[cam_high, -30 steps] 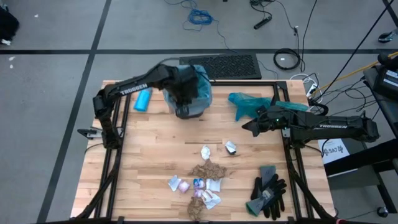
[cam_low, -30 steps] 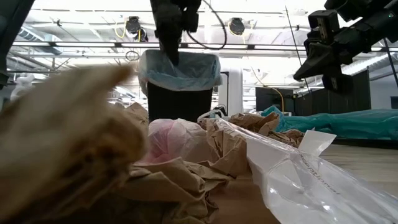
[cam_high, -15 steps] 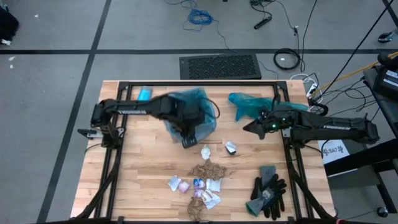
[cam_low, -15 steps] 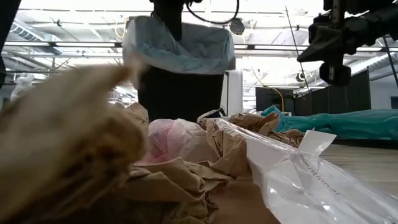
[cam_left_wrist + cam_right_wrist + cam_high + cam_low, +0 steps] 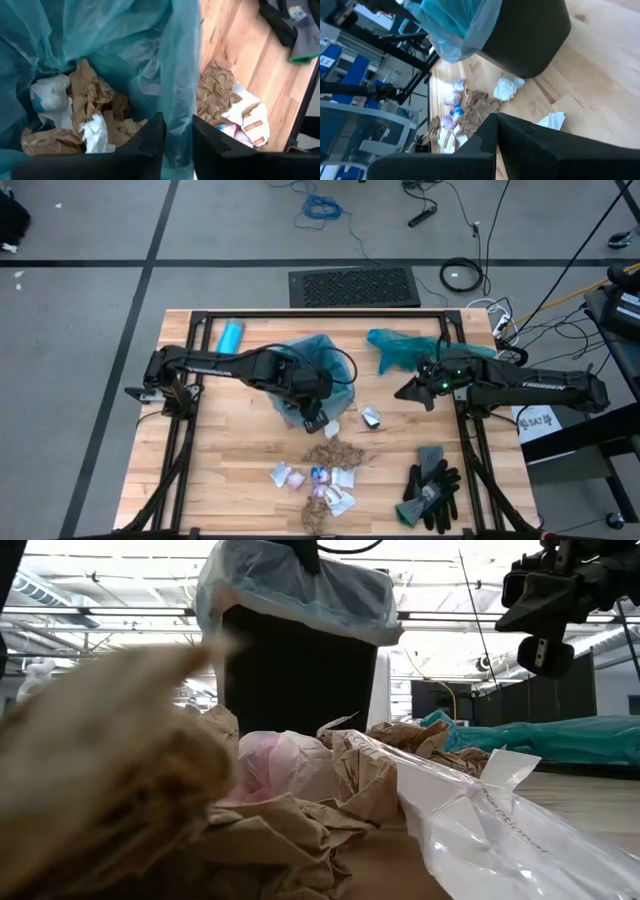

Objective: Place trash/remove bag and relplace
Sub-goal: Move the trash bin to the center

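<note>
left fingers: the left gripper (image 5: 177, 145) is straddling the bin's rim, fingers (image 5: 150, 140) slightly apart with a fold of the bag (image 5: 180, 75) running between them; looks like contact with the liner, but whether it's clamping or letting go I cannot tell.
right fingers: the right gripper (image 5: 408, 392) is hanging at the tabletop's 3 o'clock edge, fingers pressed together, holding nothing.
bin: the black bin (image 5: 295, 665) with the pale blue liner is sitting just past centre toward 11 o'clock (image 5: 310, 380), tipped toward the scrap pile rather than standing straight.
bag contents: brown paper wads and white wrappers are already lying inside the liner (image 5: 90, 110).
trash: the remaining trash (image 5: 325, 470) is lying scattered toward 6 o'clock on the tabletop (image 5: 230, 470), just beside the bin's near edge.
step: judging by this, the bin is being brought next to the pile, so the "place trash" part is only partly done; bag swap not yet started.
next move: calls for getting the bin settled upright and freeing the rim, then picking scraps one at a time without snagging the thin liner.
others: teal-green bag (image 5: 400, 345) at 2 o'clock, gloves (image 5: 432, 485) at 5 o'clock, blue bottle (image 5: 231, 335) at 10 o'clock, all apart from the action.
</note>
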Controlling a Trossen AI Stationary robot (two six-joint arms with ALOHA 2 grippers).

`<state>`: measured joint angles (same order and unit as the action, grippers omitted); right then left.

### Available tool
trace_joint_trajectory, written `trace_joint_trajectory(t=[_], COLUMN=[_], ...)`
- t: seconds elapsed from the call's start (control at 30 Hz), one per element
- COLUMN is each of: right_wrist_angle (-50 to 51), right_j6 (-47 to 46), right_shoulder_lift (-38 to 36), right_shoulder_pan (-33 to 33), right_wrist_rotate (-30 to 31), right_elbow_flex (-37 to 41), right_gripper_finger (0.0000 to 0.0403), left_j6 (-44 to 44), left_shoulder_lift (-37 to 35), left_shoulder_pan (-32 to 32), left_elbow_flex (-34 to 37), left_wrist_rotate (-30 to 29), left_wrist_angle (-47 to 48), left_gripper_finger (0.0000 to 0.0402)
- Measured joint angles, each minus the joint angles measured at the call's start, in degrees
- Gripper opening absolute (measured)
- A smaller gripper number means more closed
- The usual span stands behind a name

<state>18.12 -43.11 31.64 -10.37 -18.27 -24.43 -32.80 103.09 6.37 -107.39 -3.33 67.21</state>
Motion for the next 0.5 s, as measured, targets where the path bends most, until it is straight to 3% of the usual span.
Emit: trace_joint_trajectory(t=[0.3,0.5], right_wrist_angle=[0.23,0.06], right_j6=[-1.80,-4.15], right_shoulder_lift=[0.00,0.02], right_shoulder_pan=[1.27,1.25], right_wrist_rotate=[2.97,8.08], right_elbow_flex=[0.00,0.00], right_gripper_finger=[0.0000,0.0000], left_j6=[2.08,6.22], left_shoulder_lift=[0.00,0.00], left_shoulder_pan=[-0.72,-2.09], left_elbow_flex=[0.00,-0.31], left_wrist_rotate=[0.02,1.95], left_wrist_angle=[-0.29,-0.01], left_gripper_finger=[0.0155,0.0170])
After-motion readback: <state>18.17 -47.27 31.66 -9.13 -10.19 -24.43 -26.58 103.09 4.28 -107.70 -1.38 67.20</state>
